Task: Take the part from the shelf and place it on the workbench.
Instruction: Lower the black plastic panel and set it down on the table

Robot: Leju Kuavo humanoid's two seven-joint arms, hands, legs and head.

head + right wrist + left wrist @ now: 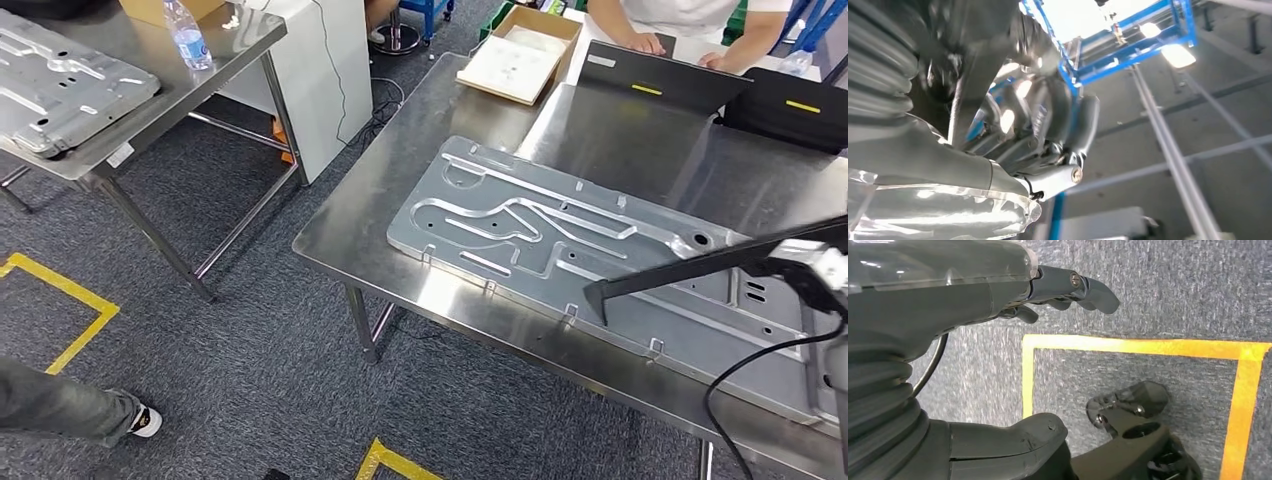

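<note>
On the far left a second stamped panel (60, 85) and a water bottle (187, 35) sit on another table, while the left robot hand (998, 295) hangs over the carpet by yellow floor tape (1143, 347), fingers apart and empty. The part (560, 255) lies flat on the near tabletop (370, 215), apparently already delivered. Right of it, the right robot hand (1048, 135) looks curled around something dark, though blur hides what; a cardboard box (520, 55) and a person's hands (645, 42) crowd the far edge.

Two stamped metal panels (560, 250) (55, 85), two steel tables (390, 230) (200, 75), one water bottle (186, 35), two cardboard boxes (520, 55).
</note>
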